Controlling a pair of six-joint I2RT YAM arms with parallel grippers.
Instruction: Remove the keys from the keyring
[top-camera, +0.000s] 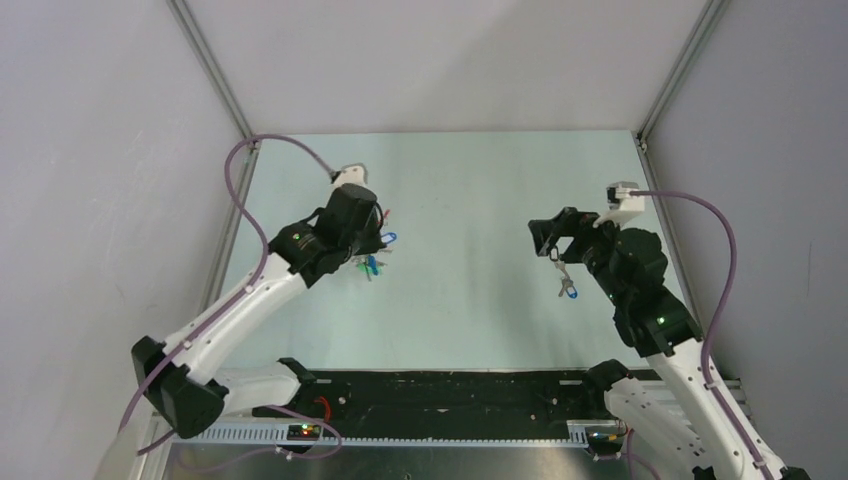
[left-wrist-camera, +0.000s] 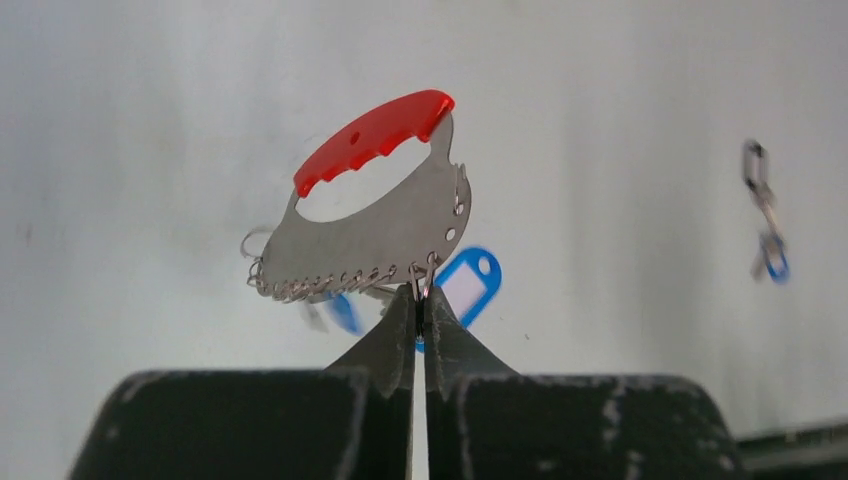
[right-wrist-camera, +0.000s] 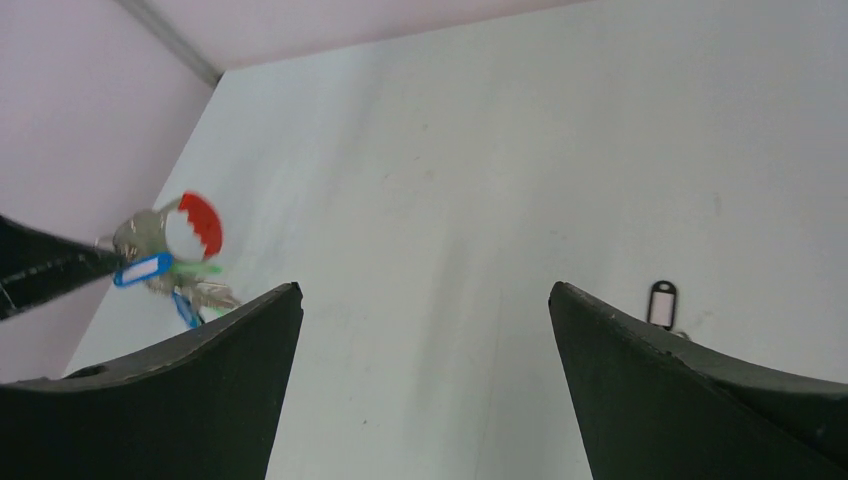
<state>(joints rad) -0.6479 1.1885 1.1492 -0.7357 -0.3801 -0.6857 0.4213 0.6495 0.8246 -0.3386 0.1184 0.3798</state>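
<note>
Left pincer (left-wrist-camera: 420, 300): jaws pressed together on the lower edge of the keyring (left-wrist-camera: 380, 215). The ring is held upright, red band uppermost, at left-centre of the overhead view. Keys (left-wrist-camera: 470, 282) with blue and green caps hang from that lower edge, behind the fingers. Whether they touch the surface cannot be told, as the caps are blurred.

Right pincer (right-wrist-camera: 425, 292): jaws wide, nothing between them. It sits at right-centre of the overhead view, well apart from the keyring. Two loose keys lie on the surface just below it, off the ring.

Assessment: with two keys already off, the step in hand is judged to be passing the ring from the left pincer to the right. The next move calls for the right pincer to cross to the ring and close on it. It must then hold the ring as the left pincer lets go. The caps are bunched.

Surface (top-camera: 470, 190): pale, matt, a few faint marks. Beyond it are plain grey walls (top-camera: 440, 60), with metal rails (top-camera: 215, 70) at the far corners.
</note>
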